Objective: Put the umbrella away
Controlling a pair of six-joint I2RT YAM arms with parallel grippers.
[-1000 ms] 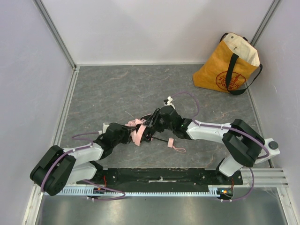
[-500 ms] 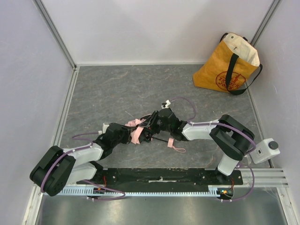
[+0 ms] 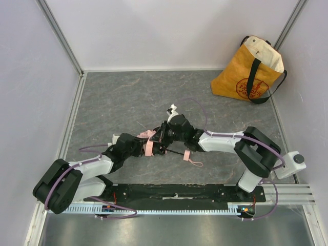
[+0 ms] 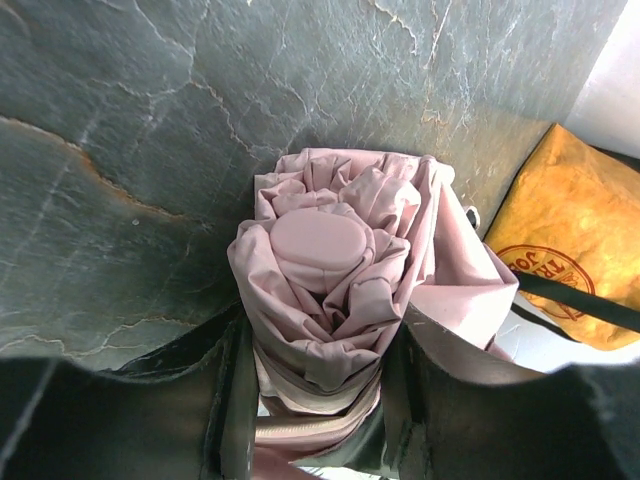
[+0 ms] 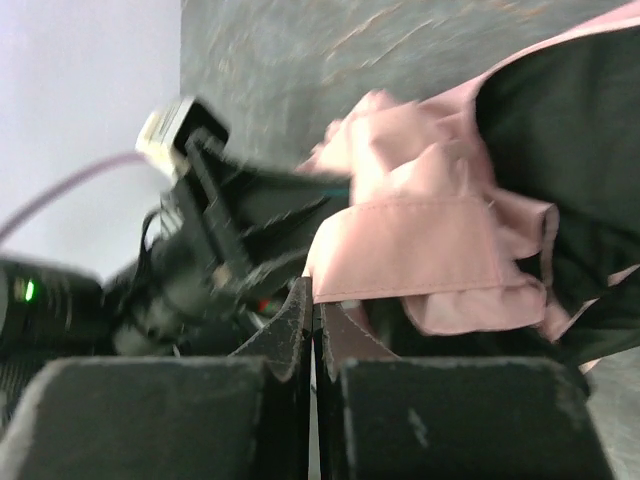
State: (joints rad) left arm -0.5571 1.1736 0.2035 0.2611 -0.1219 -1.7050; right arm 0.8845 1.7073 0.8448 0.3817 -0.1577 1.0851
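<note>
Pink fabric of the umbrella (image 4: 325, 270) sits bunched between the half-spread fingers of the left gripper (image 4: 318, 392), clamped on both sides. The same fabric lies just beyond the tips of the right gripper (image 5: 314, 318), whose fingers are pressed fully together.

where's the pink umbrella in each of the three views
Top external: the umbrella lies near the centre of the picture.
Left wrist: it fills the middle, bundled and seen end-on.
Right wrist: its pink fabric sits in the upper right.
Shared landmark: the grey veined tabletop.
</note>
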